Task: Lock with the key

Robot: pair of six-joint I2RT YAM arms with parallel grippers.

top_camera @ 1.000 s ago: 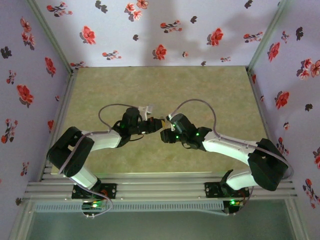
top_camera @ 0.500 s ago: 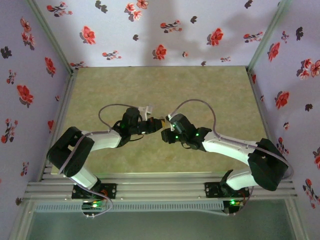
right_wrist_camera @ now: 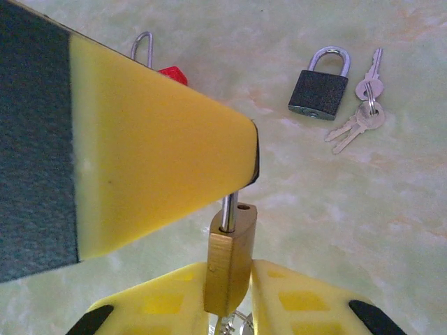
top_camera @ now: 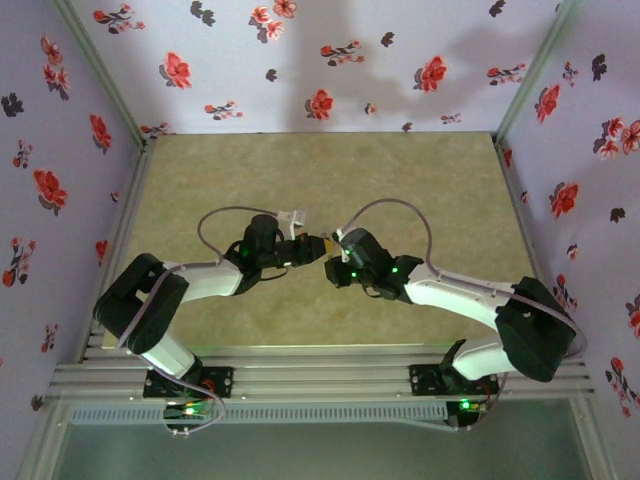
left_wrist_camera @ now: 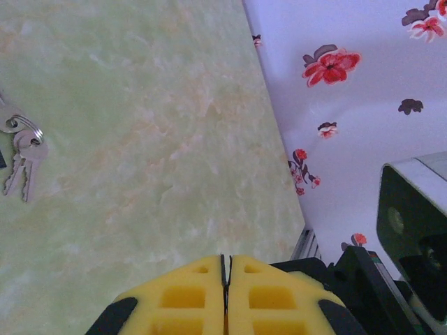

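Note:
A small brass padlock (right_wrist_camera: 230,255) hangs in mid-air between both grippers over the middle of the table (top_camera: 420,180). My right gripper (right_wrist_camera: 234,271) is shut on its body, a yellow finger (right_wrist_camera: 307,296) pressing each side. Its silver shackle (right_wrist_camera: 228,213) stands open, one hole in the body empty, and runs up into my left gripper (top_camera: 310,243), which is shut on it. In the left wrist view the left gripper (left_wrist_camera: 225,259) shows its pads pressed together. A bit of metal ring (right_wrist_camera: 234,324) hangs under the padlock. The key is only partly in view.
On the table lie a dark grey padlock (right_wrist_camera: 319,91) with a bunch of silver keys (right_wrist_camera: 363,115) beside it, the silver keys (left_wrist_camera: 21,157) also seen from the left wrist. A red padlock (right_wrist_camera: 173,73) peeks out behind the left finger (right_wrist_camera: 154,181). Flowered walls (top_camera: 330,60) enclose the table.
The right gripper's fingers have closed in onto the brass padlock's body. Both arms have stayed nearly still, and the left gripper has kept its hold.

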